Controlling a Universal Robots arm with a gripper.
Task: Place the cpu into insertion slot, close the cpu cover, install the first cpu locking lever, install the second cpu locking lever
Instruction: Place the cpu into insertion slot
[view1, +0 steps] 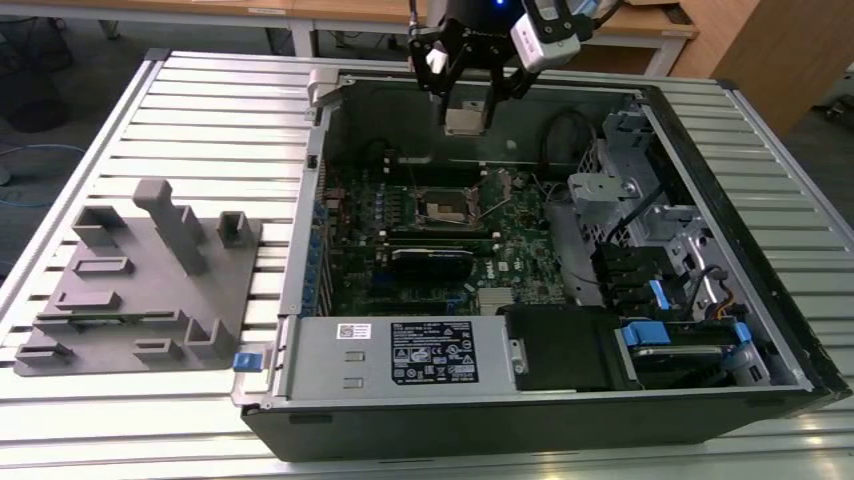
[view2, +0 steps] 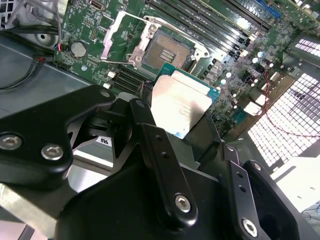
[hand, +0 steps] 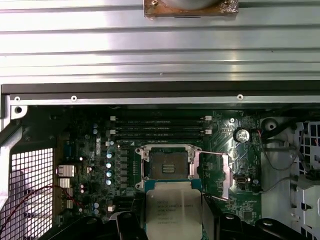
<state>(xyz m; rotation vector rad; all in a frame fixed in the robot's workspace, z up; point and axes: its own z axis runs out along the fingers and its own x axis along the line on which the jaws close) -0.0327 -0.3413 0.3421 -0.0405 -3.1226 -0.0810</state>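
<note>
Cpu (view2: 180, 106), silver-faced and green-edged, hangs in tool (view1: 466, 113).

The end effector (view2: 175, 122) hides part of the cpu (view2: 180, 102).

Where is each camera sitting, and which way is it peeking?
Exterior view: off the arm, high up, looking down into the open computer case; the tool holds the cpu above it.
Second wrist view: rides on the arm, looking along the tool's black fingers past the cpu to the insertion slot.
First wrist view: rides on the arm, looking at the motherboard; dark finger ends flank the cpu.
Shared: both wrist views show the cpu apart from the uncovered insertion slot.
</note>
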